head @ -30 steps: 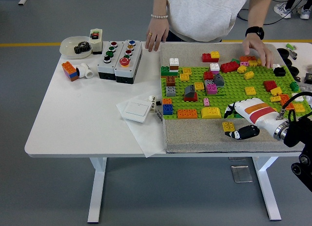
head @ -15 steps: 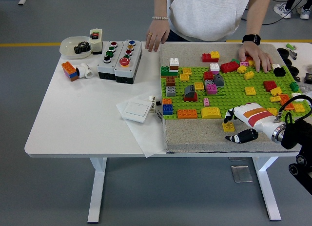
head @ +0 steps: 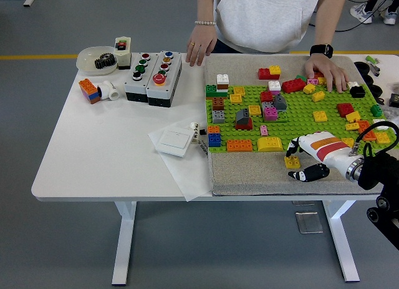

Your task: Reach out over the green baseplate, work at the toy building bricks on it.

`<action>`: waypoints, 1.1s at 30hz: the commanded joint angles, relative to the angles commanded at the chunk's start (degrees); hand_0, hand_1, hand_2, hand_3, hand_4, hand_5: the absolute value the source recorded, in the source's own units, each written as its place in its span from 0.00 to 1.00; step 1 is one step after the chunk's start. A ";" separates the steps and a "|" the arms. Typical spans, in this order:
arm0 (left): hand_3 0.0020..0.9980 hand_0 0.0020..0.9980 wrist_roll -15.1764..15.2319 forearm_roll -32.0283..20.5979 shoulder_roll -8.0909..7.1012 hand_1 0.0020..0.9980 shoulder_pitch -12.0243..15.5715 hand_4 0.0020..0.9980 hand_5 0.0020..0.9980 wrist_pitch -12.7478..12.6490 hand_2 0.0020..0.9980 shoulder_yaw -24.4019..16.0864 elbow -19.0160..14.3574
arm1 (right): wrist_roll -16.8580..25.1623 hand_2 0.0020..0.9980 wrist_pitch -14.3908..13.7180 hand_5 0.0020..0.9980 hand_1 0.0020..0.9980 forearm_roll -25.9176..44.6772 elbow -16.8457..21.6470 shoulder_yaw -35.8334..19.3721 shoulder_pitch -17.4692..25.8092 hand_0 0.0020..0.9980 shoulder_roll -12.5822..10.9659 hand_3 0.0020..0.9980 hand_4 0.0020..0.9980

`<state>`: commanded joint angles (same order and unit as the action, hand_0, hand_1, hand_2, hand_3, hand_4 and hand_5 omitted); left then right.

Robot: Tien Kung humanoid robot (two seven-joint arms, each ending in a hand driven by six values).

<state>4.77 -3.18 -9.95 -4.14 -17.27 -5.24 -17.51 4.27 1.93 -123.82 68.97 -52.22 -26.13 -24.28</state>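
Head view puts my right hand (head: 310, 156) at the near right of the counter (head: 112, 145), its white shell with an orange stripe low over the grey mat (head: 249, 176). My fingers (head: 292, 149) are curled around a small yellow brick (head: 292, 162), with the dark thumb below it; the brick sits on the mat just off the near edge of the green baseplate (head: 293, 117). My left hand is out of sight.

On the studded green baseplate are scattered toy building bricks in red, yellow, orange, white, grey, pink and blue, glossy plastic, mostly blocky, with a rounded yellow piece (head: 270, 144) at the near edge. The mat under it looks rough and felt-like.

A person stands at the far side: one hand (head: 327, 72) is flat on the plate's far right corner, the other hand (head: 201, 44) rests on the counter edge.

To the left lie a white switch plate (head: 174, 141) on a sheet of paper (head: 187, 167), a grey box of coloured push buttons (head: 154, 75), a pale dish with a black gear (head: 98, 59) and an orange-topped block (head: 89, 90). The floor is grey with a yellow line.

Since half a second ago, my hand has moved only slightly; the brick has barely shifted.
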 joint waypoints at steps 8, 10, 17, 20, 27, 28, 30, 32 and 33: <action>0.75 0.86 0.25 -0.60 -0.03 0.88 -0.24 0.74 0.65 -0.03 0.88 0.35 0.00 | -0.01 0.64 0.27 0.27 0.58 0.45 -0.84 0.30 -0.44 0.57 0.76 0.63 0.84; 0.75 0.86 0.27 -0.67 -0.03 0.88 -0.30 0.74 0.65 -0.03 0.88 0.39 0.00 | -0.01 0.64 0.30 0.27 0.58 0.50 -1.25 0.21 -0.60 0.57 0.97 0.63 0.84; 0.75 0.86 0.38 -0.88 -0.05 0.88 -0.47 0.74 0.65 -0.02 0.88 0.56 -0.03 | -0.02 0.64 0.31 0.27 0.58 0.49 -2.46 -0.22 -1.03 0.57 1.51 0.64 0.84; 0.75 0.86 0.39 -0.91 -0.08 0.88 -0.59 0.74 0.65 -0.03 0.88 0.58 -0.01 | -0.01 0.64 0.40 0.27 0.58 0.44 -2.79 -0.17 -1.15 0.57 1.54 0.64 0.84; 0.75 0.86 0.50 -1.13 -0.11 0.88 -0.70 0.74 0.65 -0.08 0.88 0.75 -0.07 | 0.06 0.64 0.46 0.27 0.58 -0.12 -4.28 -0.15 -1.37 0.56 1.94 0.63 0.84; 0.75 0.86 0.50 -1.12 -0.12 0.88 -0.70 0.74 0.65 -0.08 0.88 0.74 -0.08 | 0.07 0.64 0.45 0.27 0.58 -0.21 -4.53 -0.15 -1.41 0.56 2.03 0.63 0.84; 0.75 0.86 0.49 -1.07 -0.12 0.88 -0.70 0.74 0.65 -0.09 0.88 0.73 -0.10 | 0.06 0.64 0.42 0.27 0.58 -0.33 -4.89 -0.14 -1.49 0.56 2.18 0.63 0.84; 0.75 0.86 0.49 -1.06 -0.12 0.88 -0.70 0.74 0.65 -0.09 0.88 0.72 -0.11 | 0.05 0.64 0.42 0.27 0.58 -0.36 -4.99 -0.15 -1.51 0.56 2.23 0.63 0.84; 0.75 0.86 0.42 -0.88 -0.16 0.88 -0.73 0.74 0.65 -0.10 0.88 0.64 -0.15 | 0.02 0.64 0.41 0.27 0.58 -0.45 -5.42 -0.22 -1.65 0.56 2.48 0.63 0.84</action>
<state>5.19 -4.06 -10.10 -4.87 -17.36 -4.60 -17.65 4.29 2.34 -124.27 63.55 -52.44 -27.78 -21.81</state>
